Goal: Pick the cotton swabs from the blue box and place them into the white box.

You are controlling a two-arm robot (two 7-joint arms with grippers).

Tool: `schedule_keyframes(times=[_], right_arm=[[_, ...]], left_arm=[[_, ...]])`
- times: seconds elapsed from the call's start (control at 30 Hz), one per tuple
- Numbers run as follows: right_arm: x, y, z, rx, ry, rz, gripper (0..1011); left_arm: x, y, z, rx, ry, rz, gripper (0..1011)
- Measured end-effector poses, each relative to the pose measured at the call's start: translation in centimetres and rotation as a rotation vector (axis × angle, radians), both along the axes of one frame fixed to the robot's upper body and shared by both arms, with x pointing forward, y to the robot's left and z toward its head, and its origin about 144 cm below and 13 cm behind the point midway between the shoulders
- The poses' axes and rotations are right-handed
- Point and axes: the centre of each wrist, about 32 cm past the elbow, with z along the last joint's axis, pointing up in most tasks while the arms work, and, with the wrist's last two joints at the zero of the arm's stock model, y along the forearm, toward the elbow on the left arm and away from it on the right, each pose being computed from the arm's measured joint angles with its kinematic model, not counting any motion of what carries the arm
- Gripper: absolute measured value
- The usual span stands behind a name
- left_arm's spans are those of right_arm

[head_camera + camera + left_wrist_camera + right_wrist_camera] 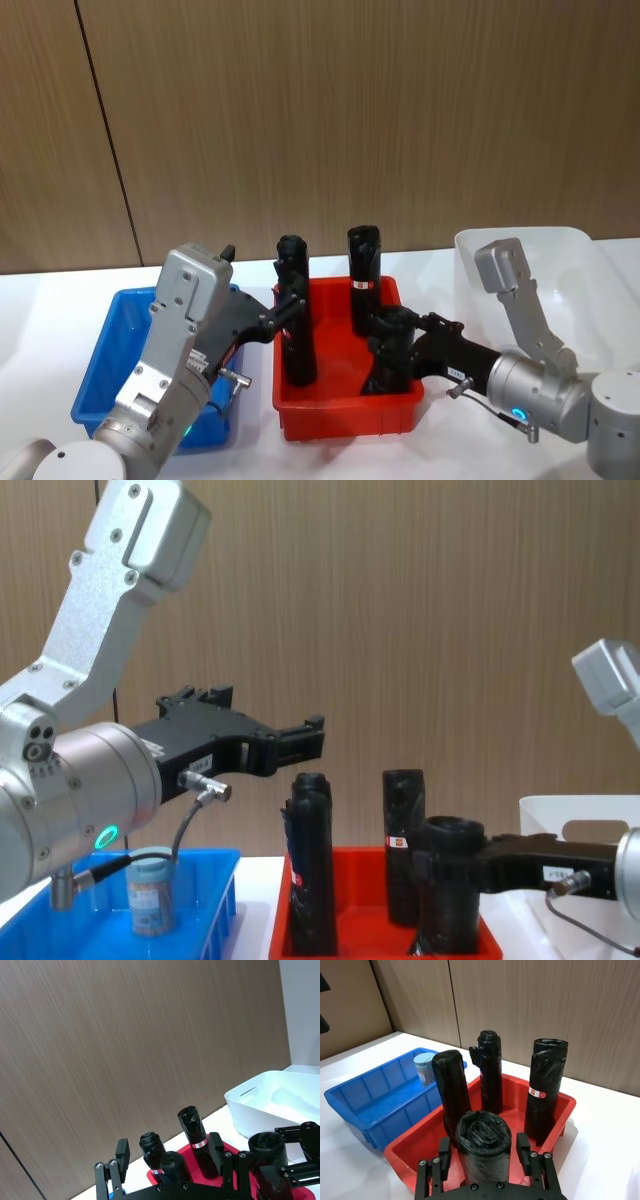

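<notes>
Wood-grain wall panelling backs a white counter (40,300) carrying three bins in a row. On the robot's left sits the shallow bright-blue rectangular plastic box (375,1097). One small clear jar of cotton swabs (150,890) with a round grey-blue lid stands upright inside it, near the wall that faces the middle bin. A red rectangular plastic tray (345,415) occupies the middle position, just beside the blue box. On the robot's right stands the taller white plastic box (265,1097) with rounded corners and an oval handle cut-out near its rim; no contents are discernible in it.

Four tall black rolls (492,1070) stand in the red tray, all roughly upright. At least two carry a small red-and-white label band.

Left hand (300,740): raised above counter level, over the boundary between blue box and red tray, pointing toward the robot's right. Its fingers stand spread apart with nothing between them, clear of the roll tops in the chest view.

Right hand (485,1152): low inside the red tray, reaching in from the white-box side. Its fingers sit either side of the nearest black roll (484,1142), still mostly open and closing, not yet gripping it.
</notes>
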Motion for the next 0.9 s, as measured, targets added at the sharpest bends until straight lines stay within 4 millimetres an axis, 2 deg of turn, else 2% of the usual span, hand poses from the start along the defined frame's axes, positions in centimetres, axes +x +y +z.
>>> schedule_keyframes(times=[0.1, 0.23, 0.3, 0.37, 0.73, 0.9], right_arm=[[0.2, 0.2, 0.0, 0.003, -0.001, 0.004, 763], [0.4, 0.3, 0.1, 0.010, -0.005, 0.008, 606], [0.5, 0.4, 0.2, 0.011, -0.006, 0.008, 589], [0.5, 0.4, 0.3, 0.013, -0.008, 0.010, 516], [0.5, 0.5, 1.3, 0.024, -0.043, 0.015, 434], [0.2, 0.3, 2.7, 0.032, -0.086, 0.011, 409]], left_arm=[[0.0, 0.0, 0.0, 0.000, 0.000, 0.000, 1004], [0.0, 0.0, 0.0, 0.000, 0.000, 0.000, 1004], [0.0, 0.0, 0.0, 0.000, 0.000, 0.000, 1004], [0.0, 0.0, 0.0, 0.000, 0.000, 0.000, 1004], [0.0, 0.0, 0.0, 0.000, 0.000, 0.000, 1004], [0.0, 0.0, 0.0, 0.000, 0.000, 0.000, 1004]])
